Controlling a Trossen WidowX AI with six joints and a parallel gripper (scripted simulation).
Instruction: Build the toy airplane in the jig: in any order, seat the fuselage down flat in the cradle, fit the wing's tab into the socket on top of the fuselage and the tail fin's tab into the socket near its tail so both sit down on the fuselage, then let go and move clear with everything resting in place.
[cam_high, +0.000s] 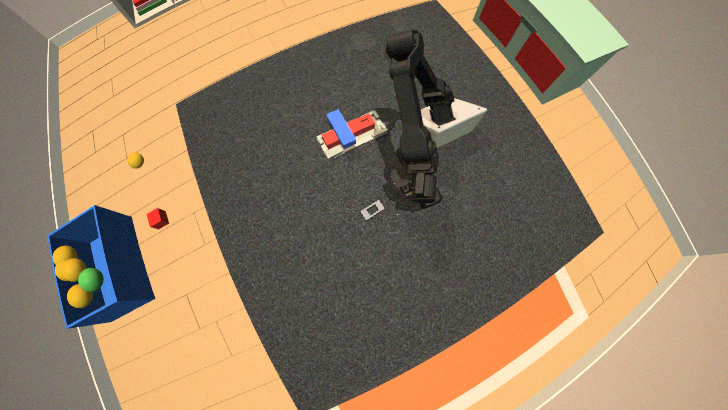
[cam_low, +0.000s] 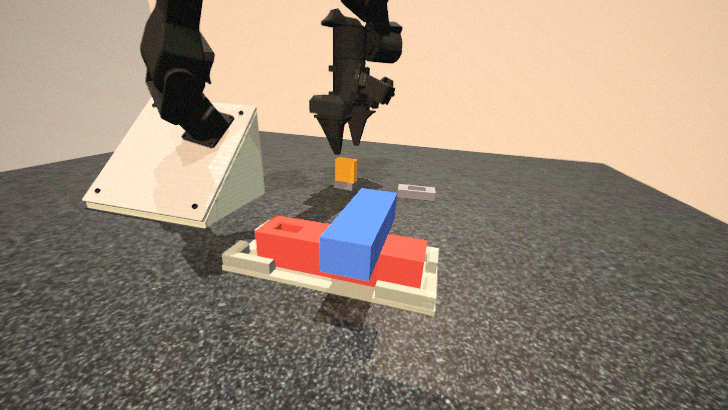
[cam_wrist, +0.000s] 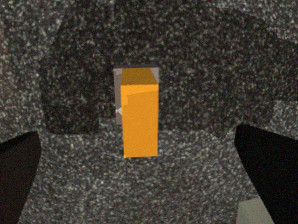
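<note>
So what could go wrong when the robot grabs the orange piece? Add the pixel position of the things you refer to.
The open gripper (cam_low: 346, 148) (cam_wrist: 140, 139) might come down off-center and tip the orange fin (cam_low: 345, 170) (cam_wrist: 140, 121), which stands tall on a small gray holder (cam_low: 343, 185) (cam_wrist: 118, 95). Later, the fin could bump the blue wing (cam_low: 356, 224) (cam_high: 340, 128), because its socket is in the same red fuselage (cam_low: 290, 249) (cam_high: 362, 124).
</note>
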